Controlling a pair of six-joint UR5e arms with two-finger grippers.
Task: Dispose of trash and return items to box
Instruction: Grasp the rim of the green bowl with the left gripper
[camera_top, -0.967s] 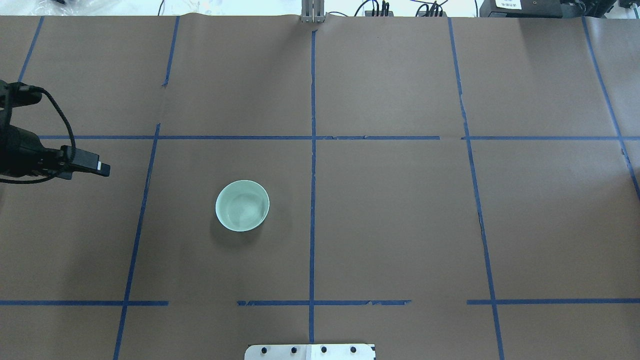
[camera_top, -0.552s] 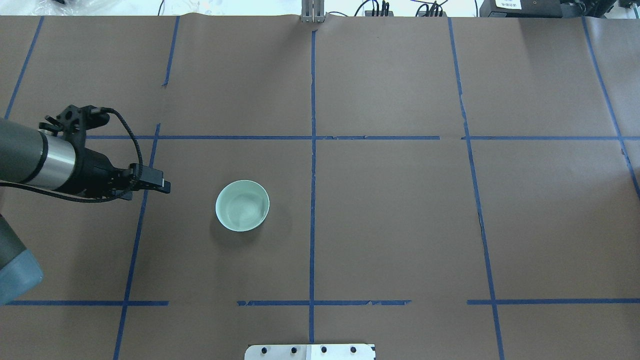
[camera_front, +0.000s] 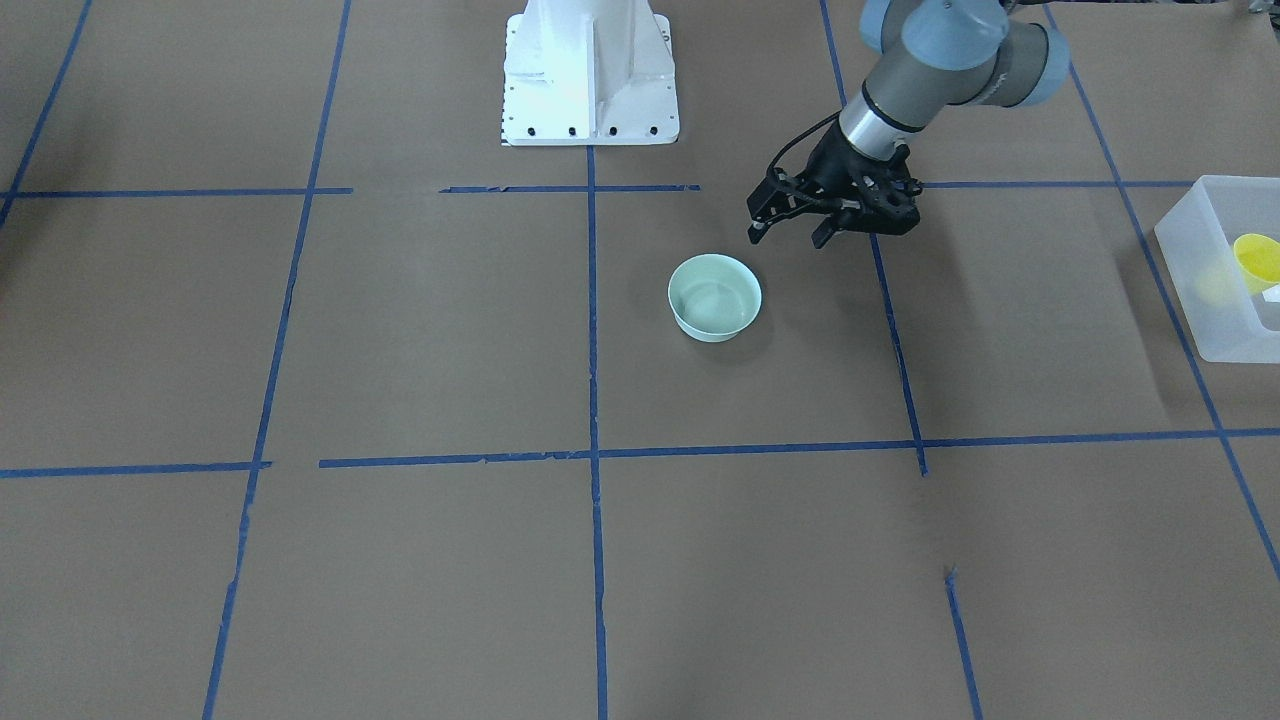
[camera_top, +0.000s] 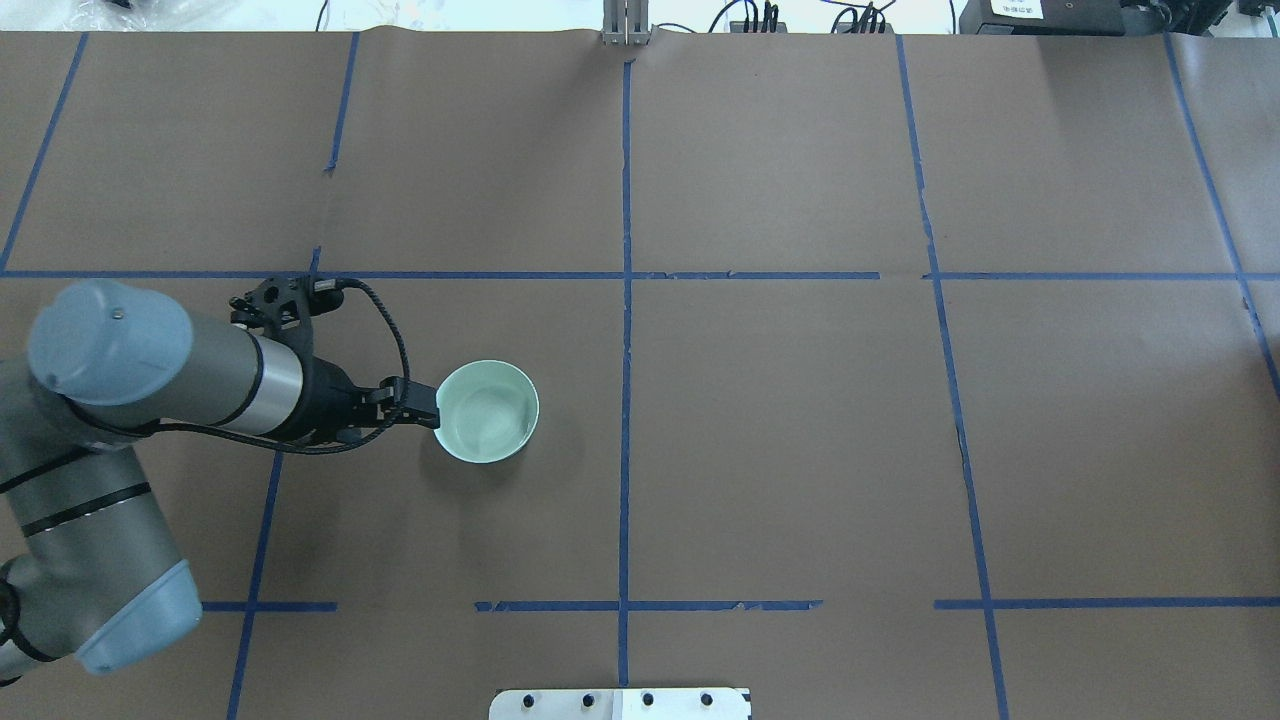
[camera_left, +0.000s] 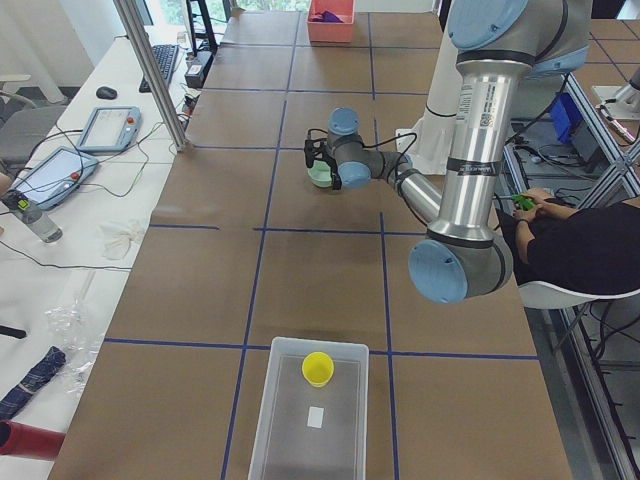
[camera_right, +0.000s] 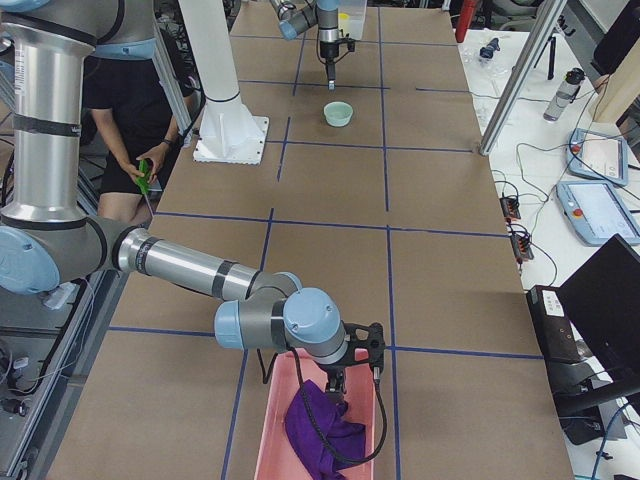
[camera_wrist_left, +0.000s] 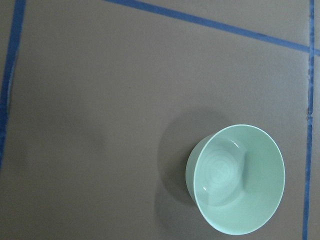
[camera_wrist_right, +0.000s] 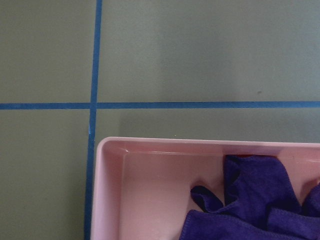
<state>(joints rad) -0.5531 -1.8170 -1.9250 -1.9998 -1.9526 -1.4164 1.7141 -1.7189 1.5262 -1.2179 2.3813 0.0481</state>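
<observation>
A pale green bowl (camera_front: 714, 296) stands upright and empty on the brown table; it also shows in the overhead view (camera_top: 486, 411) and the left wrist view (camera_wrist_left: 235, 185). My left gripper (camera_front: 788, 238) is open and empty, hovering just beside the bowl's rim on the robot's side; overhead, the gripper (camera_top: 425, 405) sits at the bowl's left edge. The yellow cup (camera_front: 1255, 258) sits inside the frosted box (camera_front: 1195, 290) at the table's end, also seen in the left view (camera_left: 318, 367). My right gripper (camera_right: 355, 382) hangs over a pink bin; I cannot tell whether it is open.
The pink bin (camera_right: 275, 425) holds a purple cloth (camera_right: 320, 430); both show in the right wrist view, bin (camera_wrist_right: 110, 190) and cloth (camera_wrist_right: 260, 200). The white robot base (camera_front: 590, 80) stands behind the bowl. A seated person (camera_left: 560, 230) is beside the table.
My left arm has swung in from the overhead view's left edge toward the bowl, and its gripper now reaches the bowl's rim. The bowl has not moved.
</observation>
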